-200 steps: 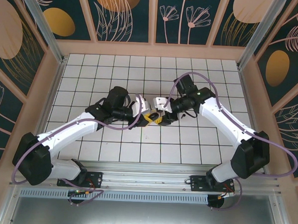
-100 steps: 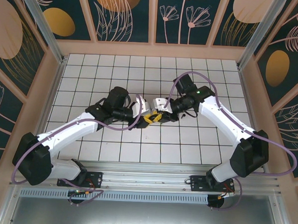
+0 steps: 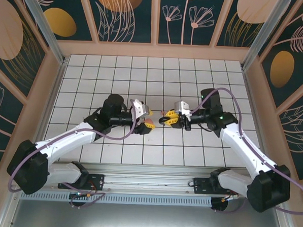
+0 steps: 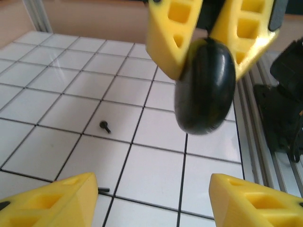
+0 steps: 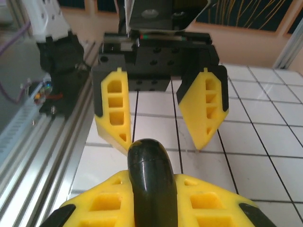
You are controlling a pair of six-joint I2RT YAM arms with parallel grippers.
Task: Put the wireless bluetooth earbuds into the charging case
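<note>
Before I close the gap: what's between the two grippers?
Left wrist view: bare tiles between left gripper and right gripper, apart from two small black bits on them.

The top camera sits high behind the arm bases and looks steeply down on the whole tiled counter [image 3: 118,71]. The left wrist camera looks low along the tiles from behind the left end effector [image 4: 151,182], very near the right end effector [image 4: 207,66]. The right wrist camera faces the opposite way. Both wrist views share the black oval object [image 4: 204,90] and the rail [image 5: 38,142].
</note>
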